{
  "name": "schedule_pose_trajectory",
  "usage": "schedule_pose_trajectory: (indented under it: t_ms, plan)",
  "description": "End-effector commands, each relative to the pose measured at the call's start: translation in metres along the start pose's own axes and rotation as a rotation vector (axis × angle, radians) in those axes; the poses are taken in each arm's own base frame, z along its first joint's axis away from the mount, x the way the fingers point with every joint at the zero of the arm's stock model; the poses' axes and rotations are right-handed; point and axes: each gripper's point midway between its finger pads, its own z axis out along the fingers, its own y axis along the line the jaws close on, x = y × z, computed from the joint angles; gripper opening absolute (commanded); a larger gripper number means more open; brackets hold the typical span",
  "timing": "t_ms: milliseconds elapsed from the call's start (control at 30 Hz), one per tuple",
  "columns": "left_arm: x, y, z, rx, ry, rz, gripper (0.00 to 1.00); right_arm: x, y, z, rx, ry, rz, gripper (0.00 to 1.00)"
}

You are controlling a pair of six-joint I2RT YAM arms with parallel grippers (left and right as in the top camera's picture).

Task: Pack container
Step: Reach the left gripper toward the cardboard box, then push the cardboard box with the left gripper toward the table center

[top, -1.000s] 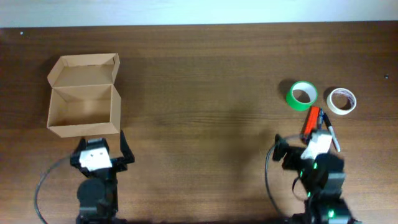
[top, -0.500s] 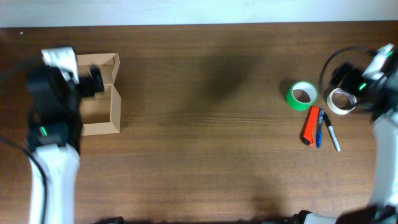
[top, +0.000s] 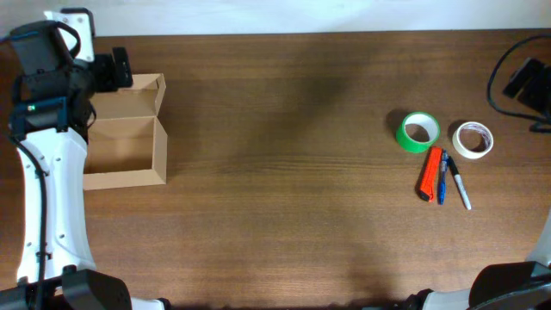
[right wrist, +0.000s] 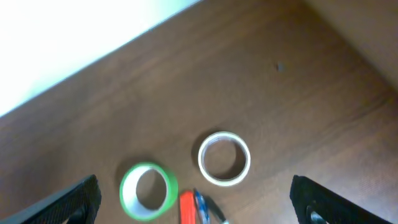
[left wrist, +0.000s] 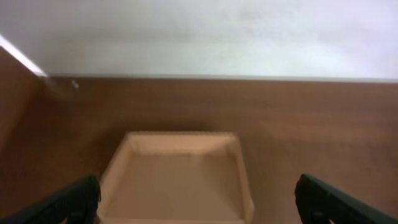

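The container point(top: 120, 146) is an open tan cardboard box at the table's left, its flap lid folded back toward the far edge. It also shows in the left wrist view point(left wrist: 180, 174), and its inside looks empty. My left gripper point(top: 114, 71) hangs over the lid end, open and empty; its fingers point(left wrist: 199, 208) straddle the box from above. My right gripper point(top: 527, 82) is at the far right edge, partly out of frame. Its fingers point(right wrist: 196, 211) are spread wide, high above the tape rolls, holding nothing.
A green tape roll point(top: 417, 132) point(right wrist: 148, 190) and a white tape roll point(top: 473, 139) point(right wrist: 224, 158) lie at the right. Below them lie an orange box cutter, a blue pen point(top: 442, 177) and a black pen point(top: 461, 189). The wall edge runs along the far side.
Both arms lifted from the table's front edge and swung toward the far side. The left gripper came over the box. The right gripper moved past the tape rolls to the right edge.
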Motion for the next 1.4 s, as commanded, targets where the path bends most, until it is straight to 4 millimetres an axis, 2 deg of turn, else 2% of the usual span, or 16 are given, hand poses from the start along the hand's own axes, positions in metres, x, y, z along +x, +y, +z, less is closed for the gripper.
schedule_pose_trajectory:
  t_ms: [0, 233, 267, 333, 400, 467, 700, 733, 867, 933, 967, 1000, 1033, 1067, 1167, 1367]
  plan:
    - [0.013, -0.02, -0.005, 0.119, 0.061, 0.003, 1.0, 0.002, -0.001, -0.002, 0.001, 0.018, -0.007, 0.99]
    - [0.071, -0.037, -0.017, 0.198, 0.305, -0.058, 1.0, 0.016, -0.002, -0.003, 0.006, 0.073, 0.0, 0.99]
    - [0.08, -0.034, -0.016, 0.175, 0.344, -0.066, 0.8, 0.017, -0.002, -0.002, 0.007, 0.079, 0.0, 0.99]
    - [0.096, -0.025, -0.014, 0.11, 0.416, -0.114, 0.74, 0.019, -0.002, -0.002, 0.007, 0.085, 0.001, 0.99]
    - [0.114, -0.016, -0.011, 0.028, 0.493, -0.176, 0.73, 0.021, -0.003, -0.003, 0.008, 0.094, 0.002, 0.99]
    - [0.128, -0.019, -0.007, 0.025, 0.554, -0.182, 0.72, 0.023, -0.003, -0.003, 0.008, 0.1, 0.003, 0.99]
    - [0.176, -0.045, 0.029, 0.045, 0.746, -0.155, 0.72, 0.027, -0.003, -0.003, 0.009, 0.118, 0.005, 0.99]
    - [0.191, -0.048, 0.044, 0.013, 0.795, -0.14, 0.71, 0.028, -0.003, -0.003, 0.009, 0.123, 0.005, 0.99]
    - [0.223, -0.056, 0.079, -0.03, 0.866, -0.1, 0.67, 0.033, -0.003, -0.004, 0.011, 0.14, 0.007, 0.99]
    - [0.234, -0.059, 0.089, -0.03, 0.888, -0.097, 0.57, 0.034, -0.003, -0.004, 0.012, 0.148, 0.009, 0.99]
    - [0.238, -0.06, 0.093, -0.03, 0.897, -0.096, 0.47, 0.035, -0.003, -0.004, 0.012, 0.152, 0.009, 0.99]
    - [0.244, -0.059, 0.097, -0.035, 0.908, -0.097, 0.35, 0.036, -0.003, -0.004, 0.012, 0.156, 0.009, 0.99]
    - [0.249, -0.058, 0.101, -0.049, 0.917, -0.104, 0.1, 0.038, -0.003, -0.004, 0.013, 0.161, 0.01, 0.99]
    - [0.251, -0.058, 0.103, -0.058, 0.92, -0.109, 0.02, 0.038, -0.003, -0.005, 0.013, 0.164, 0.01, 0.99]
    - [0.248, -0.056, 0.106, -0.07, 0.902, -0.108, 0.02, 0.04, -0.004, -0.005, 0.014, 0.171, 0.011, 0.99]
    - [0.214, -0.055, 0.095, -0.073, 0.882, -0.118, 0.02, 0.044, -0.004, -0.006, 0.015, 0.188, 0.013, 0.99]
